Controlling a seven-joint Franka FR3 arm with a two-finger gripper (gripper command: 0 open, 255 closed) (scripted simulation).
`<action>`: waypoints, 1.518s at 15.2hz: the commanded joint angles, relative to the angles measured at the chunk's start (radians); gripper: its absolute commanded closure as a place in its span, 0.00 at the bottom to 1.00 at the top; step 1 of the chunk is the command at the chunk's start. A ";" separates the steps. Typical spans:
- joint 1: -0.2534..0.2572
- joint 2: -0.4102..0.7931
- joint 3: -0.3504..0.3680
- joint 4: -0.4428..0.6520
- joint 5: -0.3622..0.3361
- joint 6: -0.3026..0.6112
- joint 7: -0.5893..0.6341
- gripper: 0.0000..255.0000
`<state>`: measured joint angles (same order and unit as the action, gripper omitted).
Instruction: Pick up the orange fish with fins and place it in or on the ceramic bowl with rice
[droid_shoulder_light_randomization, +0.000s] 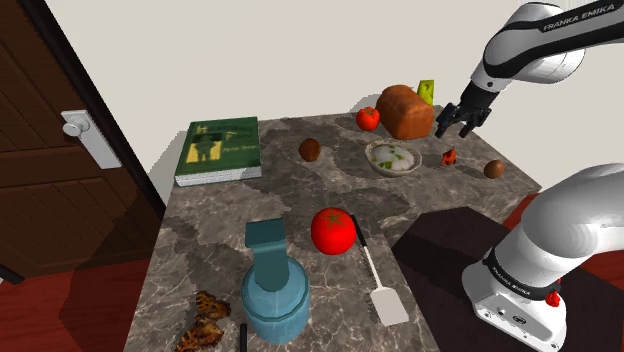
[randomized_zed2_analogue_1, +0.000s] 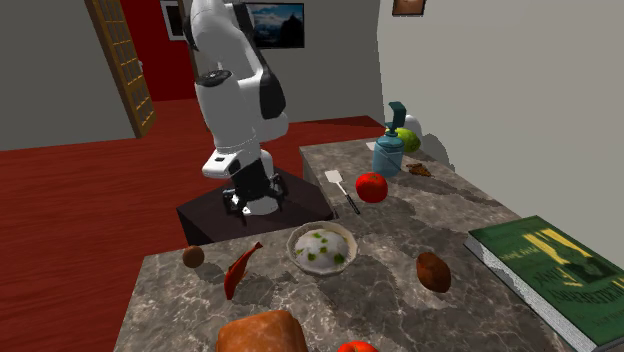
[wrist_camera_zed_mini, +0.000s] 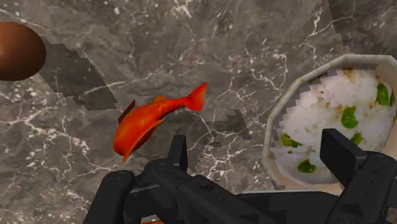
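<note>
orange fish (wrist_camera_zed_mini: 149, 121) flat on counter (wrist_camera_zed_mini: 191, 51) beside rice bowl (wrist_camera_zed_mini: 359, 59) | gripper (wrist_camera_zed_mini: 259, 146) above, fingers apart, empty

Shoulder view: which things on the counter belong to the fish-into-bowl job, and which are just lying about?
Job: orange fish; bowl of rice; open fingers.
Lying about: green book; large tomato; small tomato; bread loaf; spatula; blue jar.
</note>
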<state>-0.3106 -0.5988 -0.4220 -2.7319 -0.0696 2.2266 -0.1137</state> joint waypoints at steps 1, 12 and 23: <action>-0.013 0.045 -0.047 -0.006 0.005 0.060 -0.028 0.00; 0.055 0.307 -0.277 0.001 0.162 0.324 -0.225 0.00; 0.107 0.368 -0.309 -0.006 0.235 0.382 -0.276 0.00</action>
<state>-0.2032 -0.2311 -0.7307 -2.7377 0.1649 2.6084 -0.3900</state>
